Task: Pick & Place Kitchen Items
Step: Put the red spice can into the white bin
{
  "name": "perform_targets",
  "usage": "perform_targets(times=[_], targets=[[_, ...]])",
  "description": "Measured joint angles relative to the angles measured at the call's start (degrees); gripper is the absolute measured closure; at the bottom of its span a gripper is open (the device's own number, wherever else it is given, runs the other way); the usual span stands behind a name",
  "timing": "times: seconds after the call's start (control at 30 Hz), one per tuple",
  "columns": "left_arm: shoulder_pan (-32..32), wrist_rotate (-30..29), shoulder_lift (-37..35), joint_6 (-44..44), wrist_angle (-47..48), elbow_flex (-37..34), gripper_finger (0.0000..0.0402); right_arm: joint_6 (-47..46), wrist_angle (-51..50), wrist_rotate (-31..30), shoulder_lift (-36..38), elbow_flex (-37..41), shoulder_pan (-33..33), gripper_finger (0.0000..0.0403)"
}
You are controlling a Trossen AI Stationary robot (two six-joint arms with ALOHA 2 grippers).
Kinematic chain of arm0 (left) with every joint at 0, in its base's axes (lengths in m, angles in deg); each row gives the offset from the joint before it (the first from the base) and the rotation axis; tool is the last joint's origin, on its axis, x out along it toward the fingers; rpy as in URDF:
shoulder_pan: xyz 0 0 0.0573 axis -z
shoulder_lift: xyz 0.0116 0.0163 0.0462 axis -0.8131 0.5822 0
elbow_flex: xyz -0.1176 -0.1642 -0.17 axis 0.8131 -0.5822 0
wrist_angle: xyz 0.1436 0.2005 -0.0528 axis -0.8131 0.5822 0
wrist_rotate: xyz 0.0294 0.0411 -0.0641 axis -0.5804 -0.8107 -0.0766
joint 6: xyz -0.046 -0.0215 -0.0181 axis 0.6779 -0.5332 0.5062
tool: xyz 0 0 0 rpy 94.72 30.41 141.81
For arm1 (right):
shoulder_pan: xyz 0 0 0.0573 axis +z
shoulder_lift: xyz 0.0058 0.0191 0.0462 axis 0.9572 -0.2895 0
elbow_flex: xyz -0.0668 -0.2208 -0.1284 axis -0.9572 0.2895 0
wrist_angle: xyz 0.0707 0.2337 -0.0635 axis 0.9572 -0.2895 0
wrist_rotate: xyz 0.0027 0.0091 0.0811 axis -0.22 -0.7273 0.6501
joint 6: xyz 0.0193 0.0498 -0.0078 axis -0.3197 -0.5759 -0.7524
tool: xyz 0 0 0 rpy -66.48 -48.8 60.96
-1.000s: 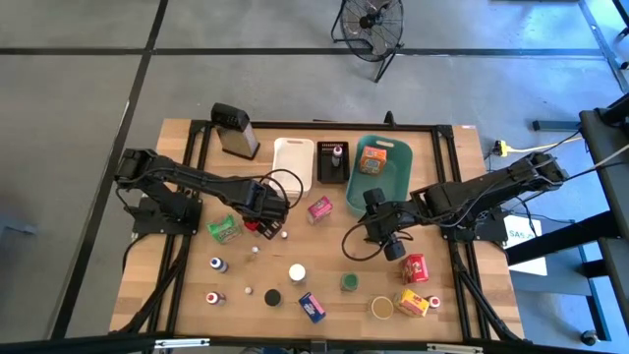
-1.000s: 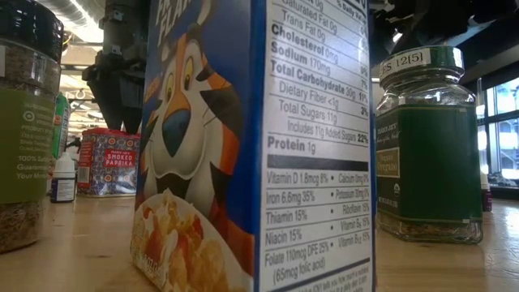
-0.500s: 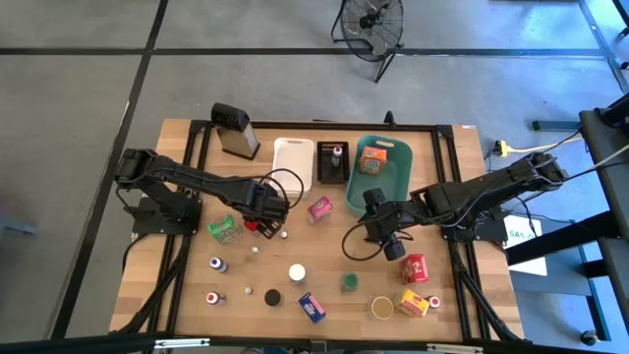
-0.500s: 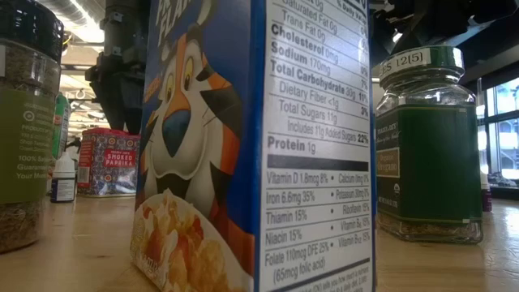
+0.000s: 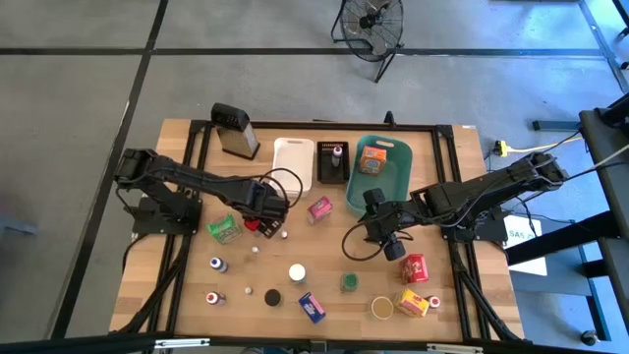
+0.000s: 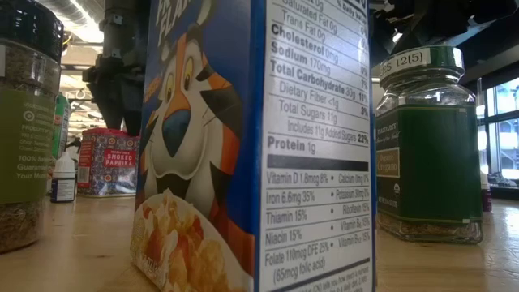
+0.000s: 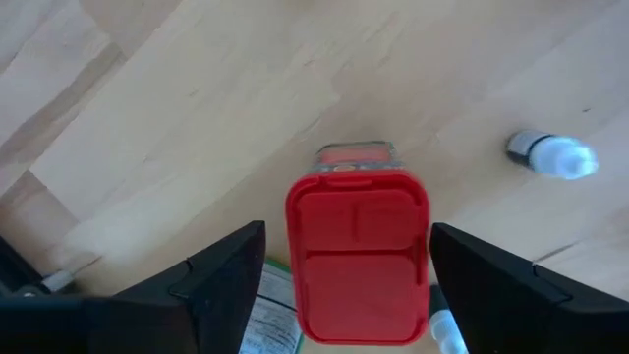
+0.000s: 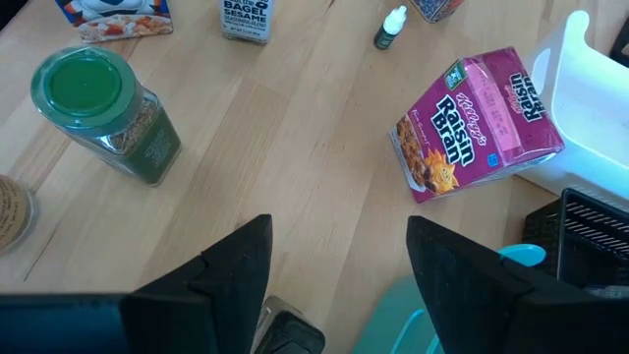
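Note:
A tin with a red rectangular lid (image 7: 359, 256) stands upright on the wooden table (image 5: 257, 226), left of the middle. My left gripper (image 7: 347, 231) points straight down over it (image 5: 263, 211), open, with one finger on either side of the lid and a gap showing at one side. In the low view the tin (image 6: 109, 161) rests on its base under the dark arm. My right gripper (image 8: 339, 231) hangs open above the table right of the middle (image 5: 378, 228), slanting down, nothing between its fingers.
A green packet (image 5: 225, 229) and a small white-capped bottle (image 7: 550, 155) lie close to the tin. A pink cereal box (image 8: 482, 123) stands right of the tin; a green-lidded jar (image 8: 103, 113) and a blue cereal box (image 6: 251, 146) stand nearer. White bin (image 5: 293, 159), black tray (image 5: 332, 162), teal basket (image 5: 383, 167) and grater (image 5: 236, 130) line the far side.

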Motion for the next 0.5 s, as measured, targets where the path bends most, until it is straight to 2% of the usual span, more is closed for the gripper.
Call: perform_targets(times=[0.2,0.5], targets=[[-0.7,4.5,0.0,-0.9,-6.6,-5.0,0.0120,0.0,0.0,0.0,0.0,0.0,0.0,0.0164],[-2.3,5.1,0.0,-3.6,-9.7,-7.4,0.0121,0.3,0.0,-0.2,0.0,0.0,-0.9,0.0164]])
